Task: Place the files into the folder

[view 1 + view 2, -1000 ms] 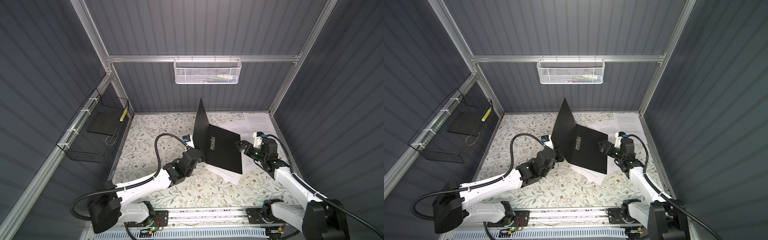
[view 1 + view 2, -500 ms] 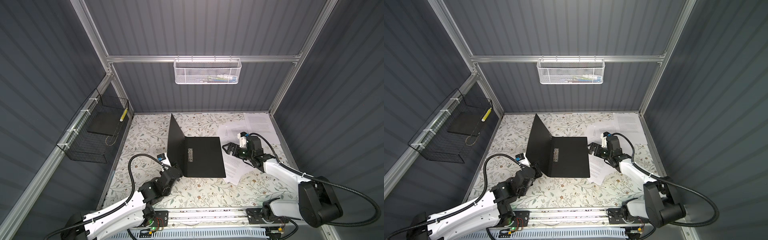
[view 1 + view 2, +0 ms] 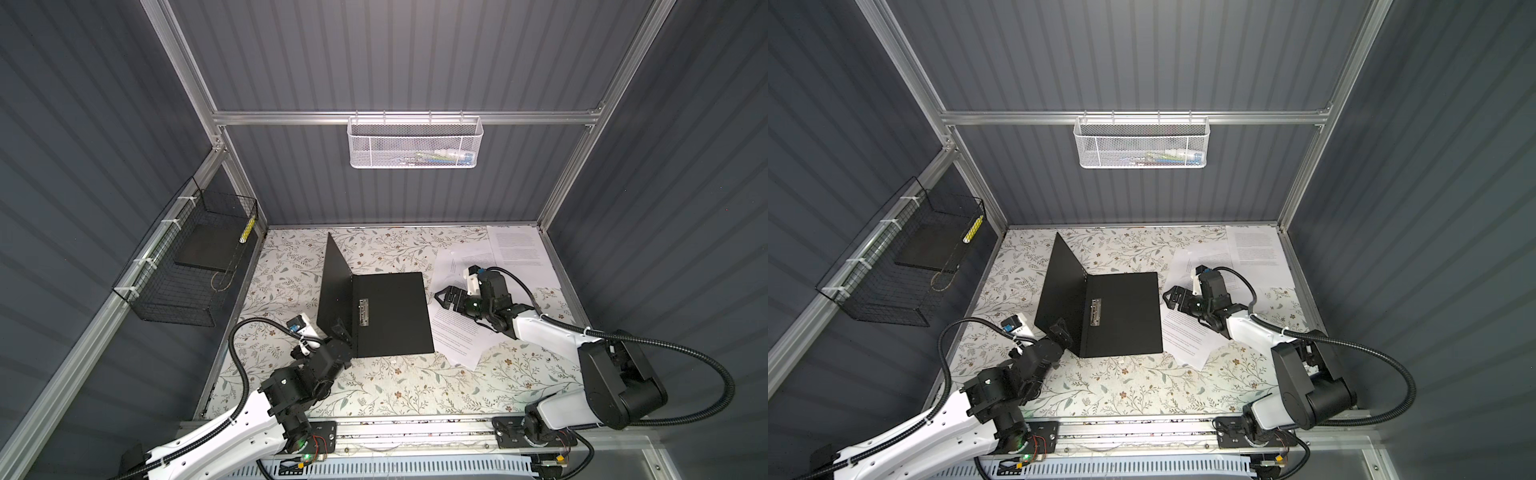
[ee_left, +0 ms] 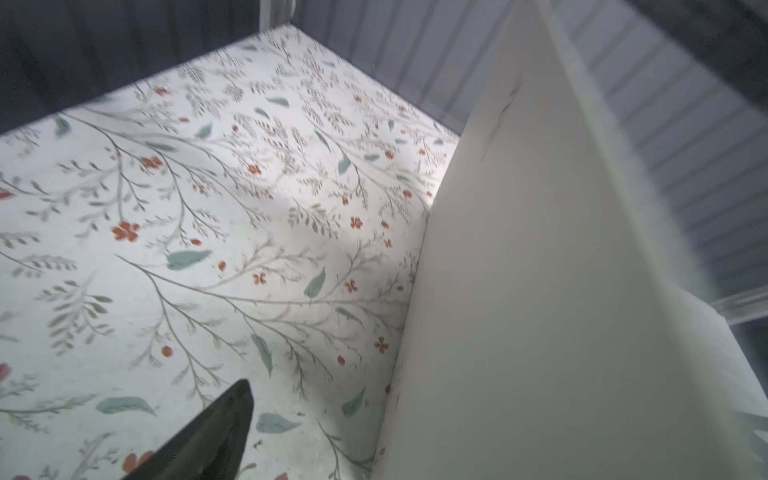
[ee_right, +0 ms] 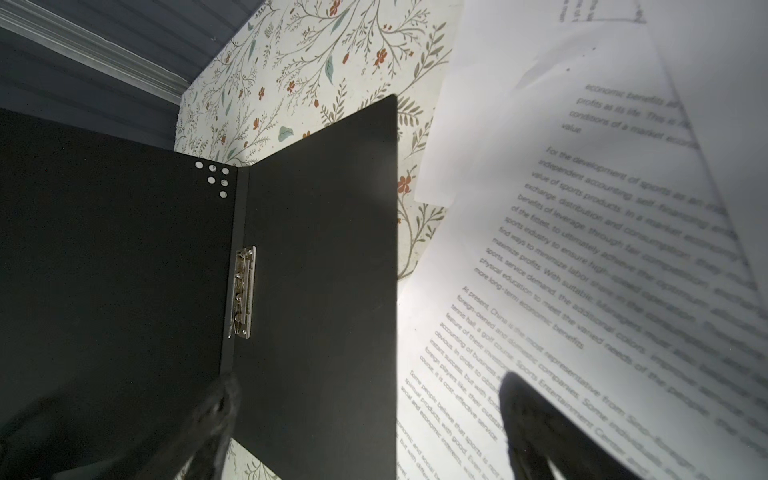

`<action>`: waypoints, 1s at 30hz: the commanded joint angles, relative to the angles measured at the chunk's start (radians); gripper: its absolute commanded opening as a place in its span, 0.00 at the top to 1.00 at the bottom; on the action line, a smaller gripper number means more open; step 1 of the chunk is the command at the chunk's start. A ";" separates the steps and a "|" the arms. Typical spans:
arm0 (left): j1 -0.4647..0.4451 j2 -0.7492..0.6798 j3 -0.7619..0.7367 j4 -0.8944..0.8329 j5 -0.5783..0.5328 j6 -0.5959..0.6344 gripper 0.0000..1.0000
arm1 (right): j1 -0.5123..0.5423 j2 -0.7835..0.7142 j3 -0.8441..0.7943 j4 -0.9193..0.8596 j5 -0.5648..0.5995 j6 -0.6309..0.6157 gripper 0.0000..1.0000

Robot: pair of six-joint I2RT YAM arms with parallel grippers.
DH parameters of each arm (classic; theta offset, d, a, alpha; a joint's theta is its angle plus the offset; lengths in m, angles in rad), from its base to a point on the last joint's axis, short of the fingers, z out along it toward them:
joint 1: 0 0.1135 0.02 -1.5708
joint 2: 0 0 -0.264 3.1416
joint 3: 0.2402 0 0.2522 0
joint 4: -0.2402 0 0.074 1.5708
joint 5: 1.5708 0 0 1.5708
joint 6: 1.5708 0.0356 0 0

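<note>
The folder (image 3: 390, 316) lies open near the middle of the floral table, black inside up. Its right half is flat and its left cover (image 3: 334, 286) stands upright. My left gripper (image 3: 338, 332) is at that cover's near bottom corner and is open. One dark finger (image 4: 216, 432) stands clear of the cover's light grey outside (image 4: 540, 291); the other finger is hidden behind it. The files (image 3: 457, 332) lie loose to the folder's right, white sheets with black text. My right gripper (image 3: 446, 297) hovers open over the folder's right edge and the files (image 5: 582, 270), holding nothing.
More sheets (image 3: 517, 247) lie at the back right corner. A black wire basket (image 3: 187, 270) with a dark slab hangs on the left wall. A white mesh basket (image 3: 415, 143) hangs on the back rail. Aluminium posts and grey walls close in the table.
The folder has slid left and toward the front, off the files, and its right half now lies flat. My left gripper went with it and opened. My right gripper moved slightly left and down.
</note>
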 commanded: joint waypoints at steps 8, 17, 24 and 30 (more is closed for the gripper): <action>0.009 0.164 0.433 -0.301 -0.225 0.105 0.00 | 0.056 0.006 0.096 -0.054 0.015 -0.025 0.05; 0.056 0.458 0.573 -0.111 0.272 0.480 0.00 | 0.215 0.124 0.253 -0.128 0.017 -0.041 0.11; 0.543 0.523 0.390 0.013 1.016 0.396 0.00 | 0.318 0.285 0.393 -0.145 -0.062 -0.032 0.22; 0.865 0.585 0.195 0.166 1.287 0.349 0.00 | 0.383 0.405 0.506 -0.160 -0.095 -0.008 0.29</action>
